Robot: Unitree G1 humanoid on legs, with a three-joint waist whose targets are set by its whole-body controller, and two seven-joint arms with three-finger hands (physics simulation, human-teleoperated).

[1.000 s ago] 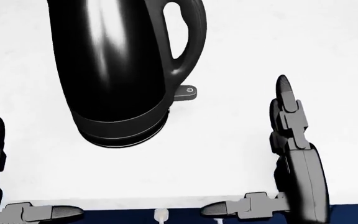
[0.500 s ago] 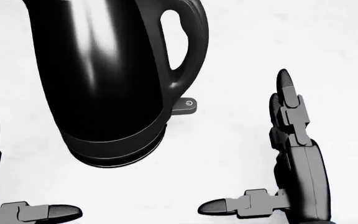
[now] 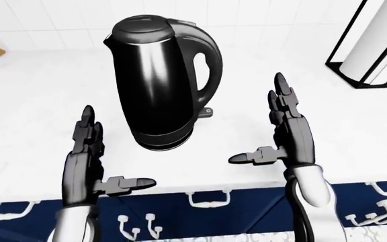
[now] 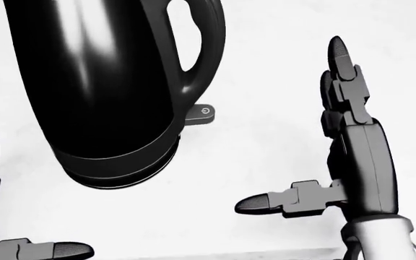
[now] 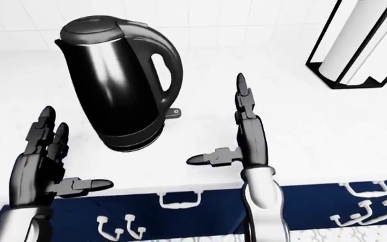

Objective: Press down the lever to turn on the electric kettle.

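A white desk runs under a white tiled wall, with dark blue drawer fronts and white handles along its near edge at the bottom of the eye views. At the top right of those views stands a black wire holder with a white roll in it, well apart from everything else.

The electric kettle, glossy black with its handle turned to the views' right, stands on the desk between the two hands. Its lever, a small grey tab with a power symbol, sticks out at the foot of the handle just above the base.

The right hand is released: fingers stretched straight toward the top of the view, thumb pointing toward the kettle, holding nothing. It sits to the right of the lever, near but clearly apart from it. The left hand is likewise spread flat and empty, to the left of the kettle and not touching it.

As I judge it, the pressing has not begun. No finger is on the lever, and whether it sits up or down cannot be read for certain. What is left is to bring a right fingertip over the tab and push it down
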